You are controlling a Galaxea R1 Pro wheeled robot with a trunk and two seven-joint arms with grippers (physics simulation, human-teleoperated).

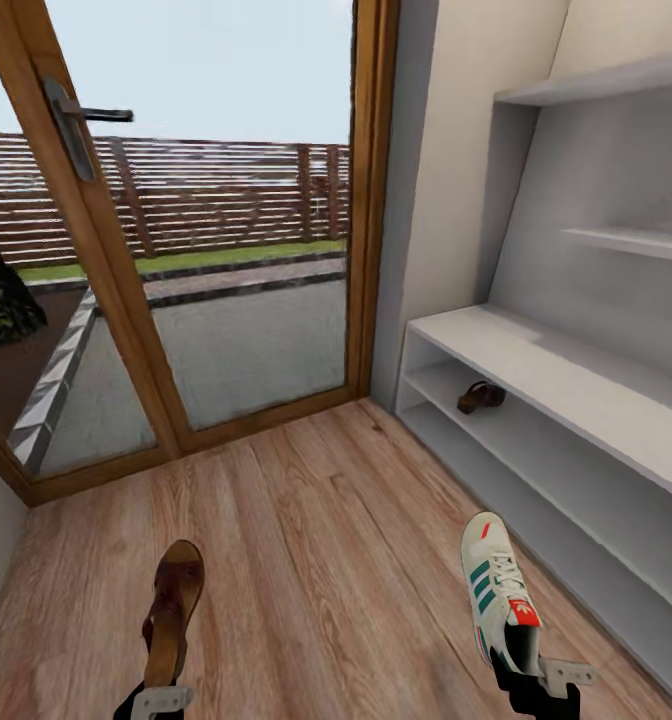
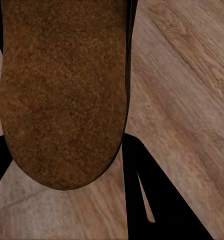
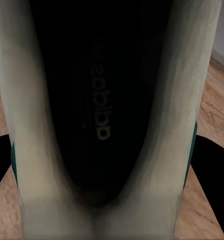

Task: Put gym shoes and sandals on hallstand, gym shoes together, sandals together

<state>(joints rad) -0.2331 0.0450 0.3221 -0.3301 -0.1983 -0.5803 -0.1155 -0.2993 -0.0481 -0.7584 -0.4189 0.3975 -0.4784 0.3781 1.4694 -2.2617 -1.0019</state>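
Observation:
My left gripper point(image 1: 161, 697) is shut on the heel of a brown sandal point(image 1: 173, 608), held over the corridor floor point(image 1: 326, 520) with its toe pointing away. The sandal's sole point(image 2: 64, 90) lies between the black fingers point(image 2: 162, 200) in the left wrist view. A cream gym shoe point(image 1: 498, 588) with green stripes has my right gripper point(image 1: 538, 678) shut on its heel. The right wrist view looks into the gym shoe's dark opening point(image 3: 107, 100). Another brown sandal point(image 1: 480, 396) lies in the upper shelf bay of the hallstand point(image 1: 576, 375) at the right.
A wood-framed glass door point(image 1: 226, 300) with a handle point(image 1: 76, 115) closes the corridor's far end. The hallstand runs along the right wall with floating shelves point(image 1: 626, 240) above it. Bare plank floor lies between my grippers and the door.

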